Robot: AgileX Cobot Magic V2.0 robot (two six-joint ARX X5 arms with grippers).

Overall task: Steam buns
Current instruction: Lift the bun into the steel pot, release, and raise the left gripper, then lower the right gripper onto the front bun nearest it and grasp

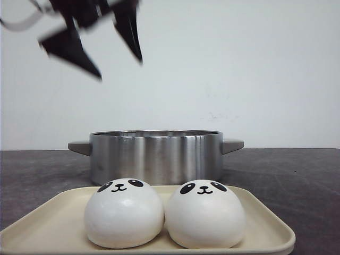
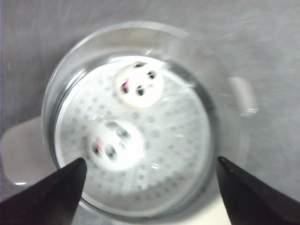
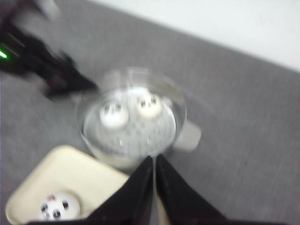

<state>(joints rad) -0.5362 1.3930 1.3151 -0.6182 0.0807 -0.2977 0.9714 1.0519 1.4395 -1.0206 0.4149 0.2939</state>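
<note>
Two white panda buns (image 1: 124, 212) (image 1: 205, 213) sit side by side on the cream tray (image 1: 48, 226) at the front. Behind it stands the steel pot (image 1: 155, 155). In the left wrist view two more buns (image 2: 139, 85) (image 2: 115, 144) lie on the perforated steamer plate (image 2: 178, 145) inside the pot. My left gripper (image 1: 121, 69) hangs open and empty high above the pot; it also shows in the left wrist view (image 2: 152, 164). My right gripper (image 3: 154, 158) is shut and empty, above the tray's edge near the pot (image 3: 133, 115); it is outside the front view.
The pot has grey side handles (image 1: 232, 145) (image 1: 79, 147). The dark grey table (image 1: 297, 175) runs around pot and tray, with a white wall behind. One bun on the tray shows in the right wrist view (image 3: 58, 206).
</note>
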